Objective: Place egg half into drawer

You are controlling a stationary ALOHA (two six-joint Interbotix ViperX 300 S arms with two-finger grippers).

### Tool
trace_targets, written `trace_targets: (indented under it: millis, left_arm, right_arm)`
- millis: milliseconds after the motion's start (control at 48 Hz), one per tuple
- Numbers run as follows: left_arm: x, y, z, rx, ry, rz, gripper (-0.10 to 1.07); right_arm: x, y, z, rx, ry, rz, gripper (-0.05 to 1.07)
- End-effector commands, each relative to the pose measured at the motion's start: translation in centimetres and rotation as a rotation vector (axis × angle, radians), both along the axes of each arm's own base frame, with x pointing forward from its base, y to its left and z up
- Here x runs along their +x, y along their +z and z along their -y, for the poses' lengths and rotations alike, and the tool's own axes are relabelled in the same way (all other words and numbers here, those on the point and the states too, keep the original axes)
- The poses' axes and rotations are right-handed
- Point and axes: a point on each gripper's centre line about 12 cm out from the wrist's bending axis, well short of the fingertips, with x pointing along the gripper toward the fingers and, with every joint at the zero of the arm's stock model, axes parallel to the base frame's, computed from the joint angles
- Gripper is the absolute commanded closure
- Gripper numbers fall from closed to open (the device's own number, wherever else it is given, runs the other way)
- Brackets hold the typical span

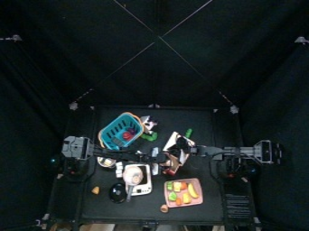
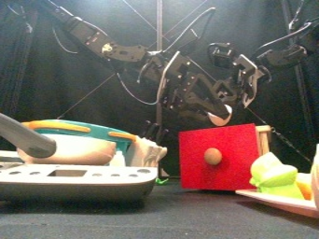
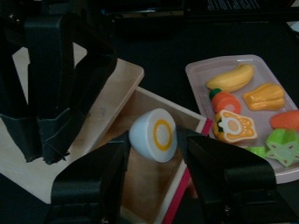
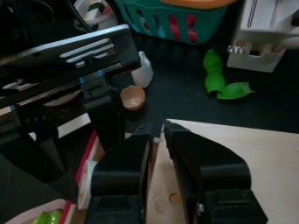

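The egg half (image 3: 153,136), white with a yellow yolk, sits between the jaws of my left gripper (image 3: 158,150), which is shut on it just above the open wooden drawer (image 3: 140,188). In the front view the egg half (image 2: 222,117) shows as a white curve just above the red drawer front (image 2: 218,173) with its round knob. My right gripper (image 4: 159,144) stands with its jaws close together on the wooden top of the drawer box (image 4: 251,166). It also shows in the left wrist view (image 3: 52,96), right beside the drawer.
A pink tray (image 3: 263,59) of toy food lies next to the drawer. A teal basket (image 1: 121,132) stands at the back left. A white and grey toy stove stands at the front left. A green toy (image 4: 222,79) lies beyond the box.
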Motion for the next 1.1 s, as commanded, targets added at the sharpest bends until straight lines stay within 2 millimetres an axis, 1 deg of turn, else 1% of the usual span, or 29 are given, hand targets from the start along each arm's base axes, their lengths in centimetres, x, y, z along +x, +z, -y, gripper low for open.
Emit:
trace_targets:
  millis: [0, 104, 979, 1083]
  left_arm:
    - [0.29, 1.24, -0.16, -0.004, 0.006, 0.032, 0.12]
    - [0.3, 1.17, -0.16, -0.004, 0.006, 0.031, 0.11]
    - [0.23, 0.97, -0.16, -0.008, 0.008, 0.025, 0.11]
    - [-0.05, 1.29, -0.16, -0.005, 0.007, 0.023, 0.11]
  right_arm:
    - [-0.03, 1.12, 0.08, -0.008, -0.002, 0.037, 0.41]
    - [-0.06, 1.06, 0.07, -0.009, -0.002, 0.036, 0.41]
    - [0.0, 1.17, 0.09, -0.011, -0.001, 0.038, 0.41]
    - [0.07, 1.3, 0.1, -0.013, 0.0, 0.043, 0.41]
